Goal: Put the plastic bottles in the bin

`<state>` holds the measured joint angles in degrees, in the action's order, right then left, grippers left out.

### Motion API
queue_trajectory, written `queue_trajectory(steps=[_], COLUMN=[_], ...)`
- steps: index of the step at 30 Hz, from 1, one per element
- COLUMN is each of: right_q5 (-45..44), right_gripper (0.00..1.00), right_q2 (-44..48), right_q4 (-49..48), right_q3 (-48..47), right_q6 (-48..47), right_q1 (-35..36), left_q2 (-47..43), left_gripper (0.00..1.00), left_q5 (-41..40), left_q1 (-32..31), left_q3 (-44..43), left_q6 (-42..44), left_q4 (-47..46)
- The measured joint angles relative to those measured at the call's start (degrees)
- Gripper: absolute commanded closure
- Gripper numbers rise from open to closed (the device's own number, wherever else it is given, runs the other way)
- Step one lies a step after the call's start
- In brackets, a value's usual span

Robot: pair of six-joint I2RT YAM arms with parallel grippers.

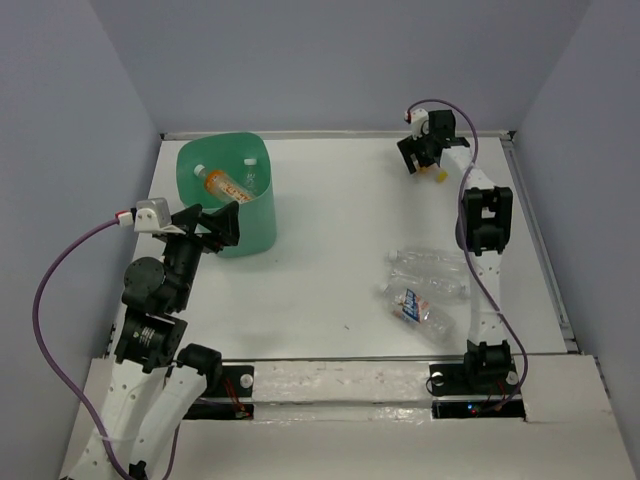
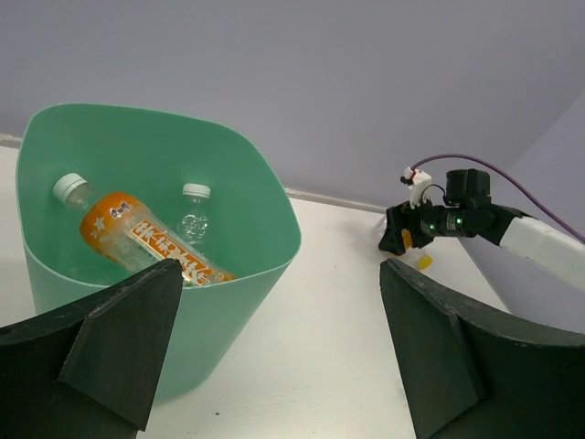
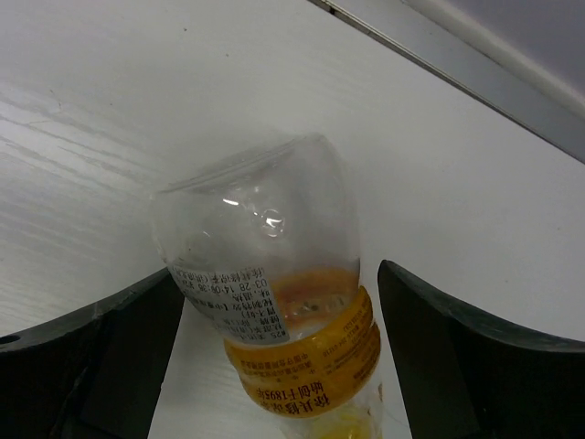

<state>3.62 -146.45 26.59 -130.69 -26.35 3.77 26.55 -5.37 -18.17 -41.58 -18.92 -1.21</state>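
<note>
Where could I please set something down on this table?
The broad middle of the table, between the bin and the clear bottles, is bare, as is the far strip from the bin to the right gripper. It is crowded near right around those bottles, and beside the bin at the left gripper.

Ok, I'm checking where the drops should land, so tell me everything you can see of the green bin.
The bin is a mint-green, smooth plastic tub with a rounded-square rim, standing upright and open-topped at the far left of the white table. Inside, a white-capped orange-labelled bottle lies tilted, a clear white-capped bottle beside it. The open left gripper sits at its near side; whether they touch cannot be told.
</note>
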Motion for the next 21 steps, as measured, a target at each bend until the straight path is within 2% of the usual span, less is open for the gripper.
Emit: queue_trajectory(steps=[2,3,4,6,9,11,16,19,21], right_q5=[1.4,2.0,2.5,3.0,4.4,6.2,10.4,11.1,11.8], right_gripper=[0.14,0.18,0.35,0.45,0.46,0.50,0.52,0.52,0.52], right_q2=[-0.4,-0.5,-0.5,-0.5,0.4,2.6,16.3,27.9,36.8], right_q4=[0.6,1.0,1.2,1.0,-1.4,-3.2,-9.0,-12.5,-17.3], right_q3=[-0.3,-0.4,-0.4,-0.4,1.8,5.6,21.2,25.9,27.5], right_q6=[1.6,2.5,3.3,4.6,7.4,9.4,15.9,19.0,20.8], right_q1=[-0.3,-0.4,-0.7,-1.2,-1.9,-2.3,-1.0,3.9,10.5], left_q2=[0.0,0.0,0.0,0.0,-0.1,-0.2,-1.7,-3.3,-4.6], left_gripper=[0.01,0.01,0.01,0.01,0.01,0.01,0.01,0.01,0.01], left_q5=[0.1,0.1,0.2,0.3,0.4,0.4,0.4,0.4,0.3], left_q1=[0.0,0.0,0.0,0.0,0.0,0.0,0.0,0.0,0.0], left_q3=[0.0,0.0,0.0,0.0,0.0,0.0,0.0,0.2,0.5], left_q6=[0.0,0.0,0.0,0.0,0.0,0.0,0.0,0.0,0.0], left_q4=[0.0,0.0,-0.1,-0.1,-0.2,-0.3,-0.3,-0.5,-0.7])
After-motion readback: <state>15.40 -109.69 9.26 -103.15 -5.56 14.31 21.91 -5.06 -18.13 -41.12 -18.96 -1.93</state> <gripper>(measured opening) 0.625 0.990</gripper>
